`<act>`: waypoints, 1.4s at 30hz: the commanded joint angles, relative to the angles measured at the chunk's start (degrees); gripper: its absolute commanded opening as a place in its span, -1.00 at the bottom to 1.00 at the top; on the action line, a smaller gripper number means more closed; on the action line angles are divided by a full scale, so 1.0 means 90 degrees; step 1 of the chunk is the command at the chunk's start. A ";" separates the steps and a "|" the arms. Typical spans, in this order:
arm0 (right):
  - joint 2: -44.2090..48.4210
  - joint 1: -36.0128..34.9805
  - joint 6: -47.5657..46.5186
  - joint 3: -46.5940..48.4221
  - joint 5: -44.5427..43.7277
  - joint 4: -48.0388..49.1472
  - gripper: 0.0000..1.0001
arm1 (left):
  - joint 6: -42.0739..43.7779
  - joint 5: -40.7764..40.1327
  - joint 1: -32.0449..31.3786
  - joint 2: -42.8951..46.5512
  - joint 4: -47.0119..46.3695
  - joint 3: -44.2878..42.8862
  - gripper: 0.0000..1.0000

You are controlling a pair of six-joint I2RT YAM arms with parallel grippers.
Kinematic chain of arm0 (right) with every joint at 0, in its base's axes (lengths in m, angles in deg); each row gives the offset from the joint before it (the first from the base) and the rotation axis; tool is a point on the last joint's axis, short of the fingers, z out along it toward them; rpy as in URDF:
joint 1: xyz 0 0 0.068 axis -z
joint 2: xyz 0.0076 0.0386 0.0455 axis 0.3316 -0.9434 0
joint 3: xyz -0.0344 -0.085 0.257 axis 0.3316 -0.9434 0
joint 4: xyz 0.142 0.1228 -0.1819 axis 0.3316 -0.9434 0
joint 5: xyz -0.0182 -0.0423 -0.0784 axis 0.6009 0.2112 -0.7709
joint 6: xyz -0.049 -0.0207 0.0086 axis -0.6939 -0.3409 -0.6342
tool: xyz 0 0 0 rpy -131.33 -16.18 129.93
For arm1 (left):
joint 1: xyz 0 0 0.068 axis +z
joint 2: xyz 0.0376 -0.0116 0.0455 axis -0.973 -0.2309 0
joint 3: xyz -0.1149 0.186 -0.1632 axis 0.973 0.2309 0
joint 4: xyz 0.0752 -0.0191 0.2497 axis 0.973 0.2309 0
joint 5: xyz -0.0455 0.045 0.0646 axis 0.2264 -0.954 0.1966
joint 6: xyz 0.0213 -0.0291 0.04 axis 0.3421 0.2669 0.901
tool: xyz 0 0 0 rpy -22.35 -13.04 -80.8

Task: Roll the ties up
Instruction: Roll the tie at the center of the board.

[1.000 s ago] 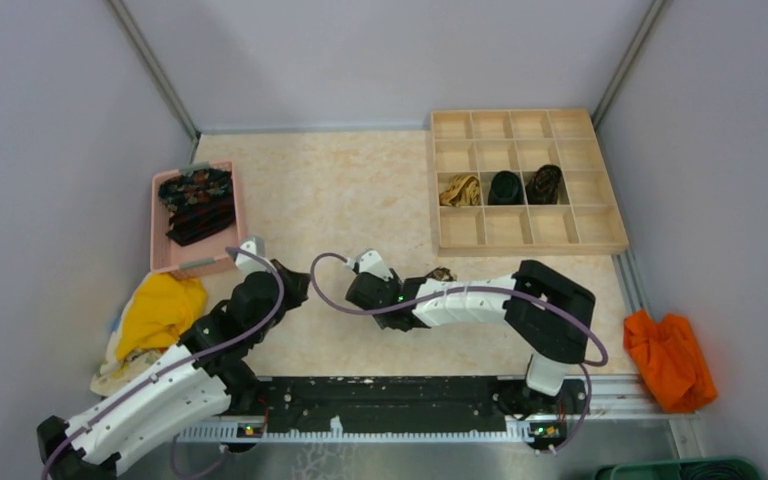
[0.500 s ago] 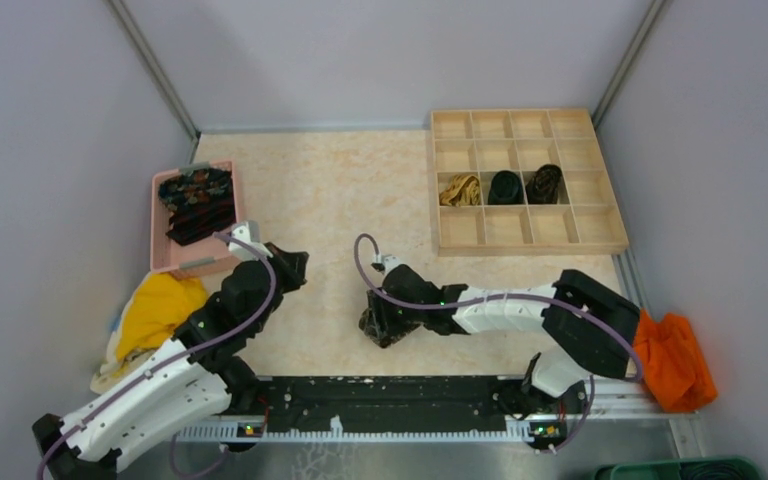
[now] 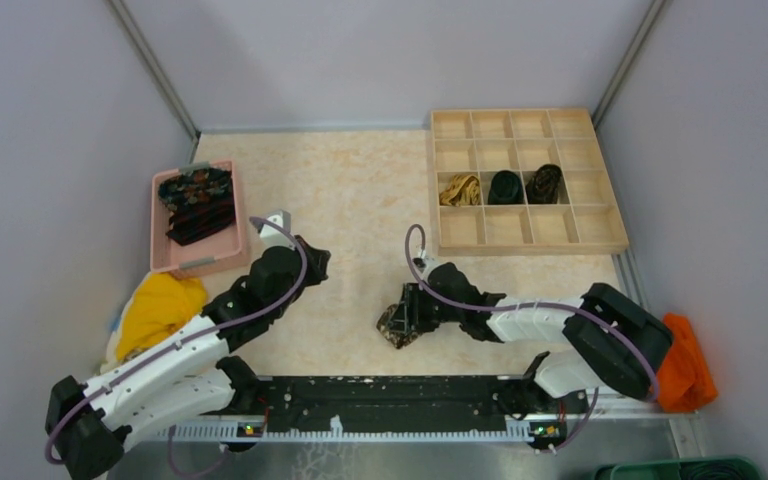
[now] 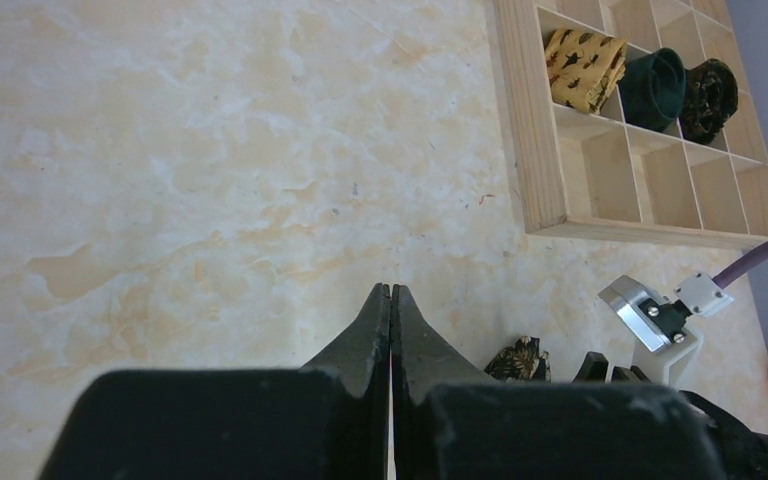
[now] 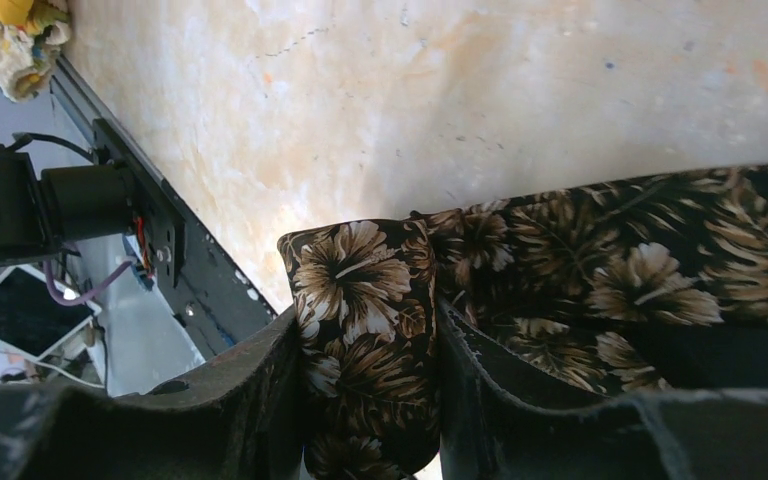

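Top external view: the left gripper (image 3: 312,262) is over the marble-patterned table (image 3: 350,190), just right of the pink tray (image 3: 158,235), which holds a pile of dark ties (image 3: 198,205). The right gripper (image 3: 407,318) is low near the table's front edge, with a floral tie (image 3: 396,327) bunched at its tip. Three rolled ties (image 3: 505,187) sit side by side in the wooden box (image 3: 530,245), in the third row from the far side. A yellow cloth (image 3: 160,310) lies by the left arm and an orange cloth (image 3: 682,365) at the far right.

Left wrist view: the left gripper's fingers are pressed together with nothing between them. A golden, a dark green and a speckled roll show in the box.

Right wrist view: the right gripper's fingers (image 5: 260,390) pinch a fold of the floral tie. Its brown blossoms on black spread away to the right.
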 commanded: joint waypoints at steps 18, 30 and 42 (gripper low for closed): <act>0.0766 0.0667 -0.0638 -0.0113 -0.0021 -0.0718 0.30 | 0.0219 0.0809 0.0011 -0.1212 -0.0736 -0.0401 -1.00; 0.1234 0.0680 -0.1307 0.0382 -0.0796 -0.2050 0.57 | 0.0263 0.1012 0.0010 -0.1672 -0.0987 -0.0447 -1.00; 0.1478 0.0671 -0.1942 0.0870 -0.2726 -0.3542 0.49 | 0.0089 0.0888 0.0010 -0.1950 -0.0958 -0.0392 -1.00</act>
